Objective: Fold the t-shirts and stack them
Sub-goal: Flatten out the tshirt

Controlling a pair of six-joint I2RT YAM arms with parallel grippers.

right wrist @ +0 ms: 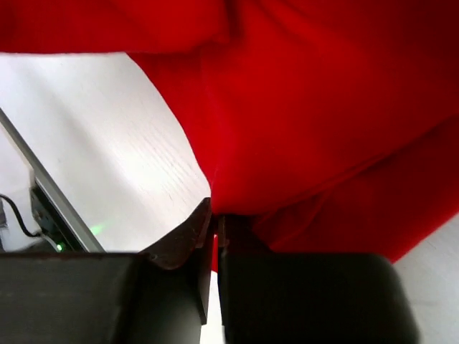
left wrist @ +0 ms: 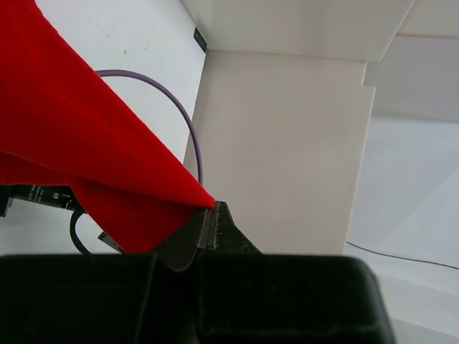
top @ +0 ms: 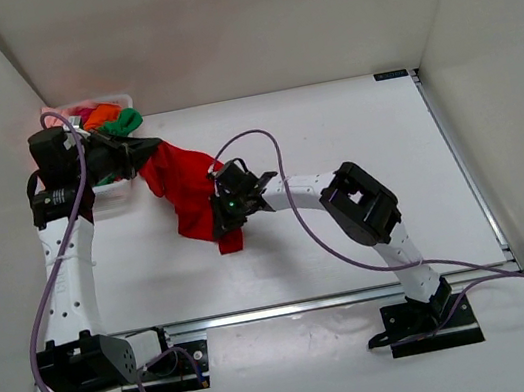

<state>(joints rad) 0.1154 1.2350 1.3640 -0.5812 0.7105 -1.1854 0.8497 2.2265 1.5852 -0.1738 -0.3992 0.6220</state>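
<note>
I've got the soft bright red cloth t-shirt (top: 184, 184) strung over the ten o'clock quarter of the white table (top: 352, 129), my left gripper (top: 147, 149) clamped on its ten o'clock corner, my right gripper (top: 224, 206) clamped on its four o'clock edge.

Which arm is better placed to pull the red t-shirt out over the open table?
Right, probably. The right arm has its jaws shut on the red t-shirt nearer the middle of the table, bare surface beside it; the left arm holds the shirt by the basket.

Red t-shirt (top: 184, 184) bunched, stretched diagonally, other t-shirts (top: 105, 113) heaped far left
</note>
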